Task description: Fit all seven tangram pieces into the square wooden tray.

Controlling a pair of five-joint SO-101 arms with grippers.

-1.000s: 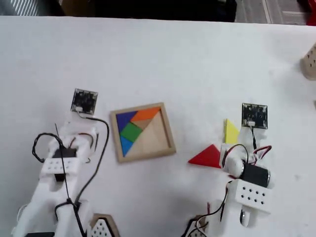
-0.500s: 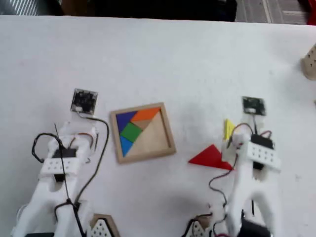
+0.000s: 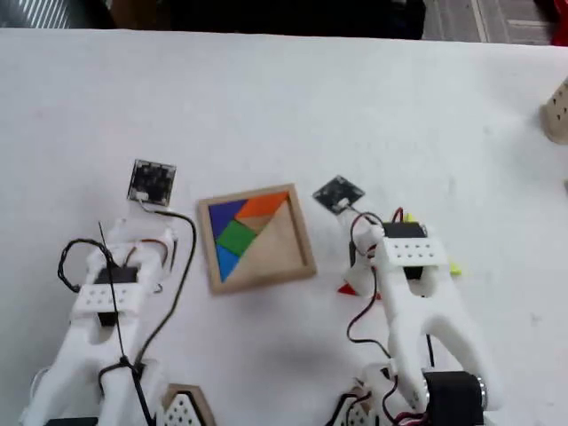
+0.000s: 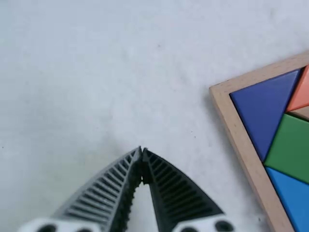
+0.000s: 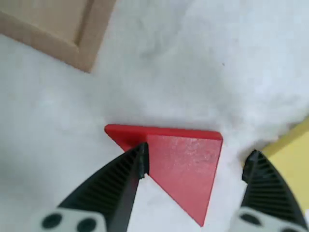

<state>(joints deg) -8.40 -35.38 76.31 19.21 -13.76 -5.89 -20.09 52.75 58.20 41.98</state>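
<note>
The square wooden tray (image 3: 264, 276) lay on the white table (image 3: 355, 115) between the two arms, turned a little out of square with the table's edge; in the high view five pieces sat in the half of it nearer the left arm (image 3: 106, 297): a dark blue triangle (image 3: 224, 216) in the far corner, an orange piece (image 3: 263, 205) along the far rim, a small brown triangle beside it, a green square (image 3: 236, 238) below them, and a lighter blue piece (image 3: 226, 260) towards the near corner; the other half showed bare wood (image 3: 282, 241). The left jaws were pressed together at the tips and held nothing, low over bare table just beside the tray's rim (image 4: 241, 145), close to the dark blue triangle (image 4: 263, 111) and green square (image 4: 289, 147). The right arm (image 3: 408, 266) stood over the loose pieces on the tray's other side, covering most of them from above; a sliver of the red triangle (image 3: 346, 288) showed at its side. In the right wrist view the right jaws were spread wide, straddling the red triangle (image 5: 181, 166), which lay flat on the table a short way from a corner of the tray (image 5: 63, 34); one tip overlapped the triangle's edge, though whether it touched was unclear; the other tip stood by the yellow piece (image 5: 289, 164), which lay just beside the red one.
</note>
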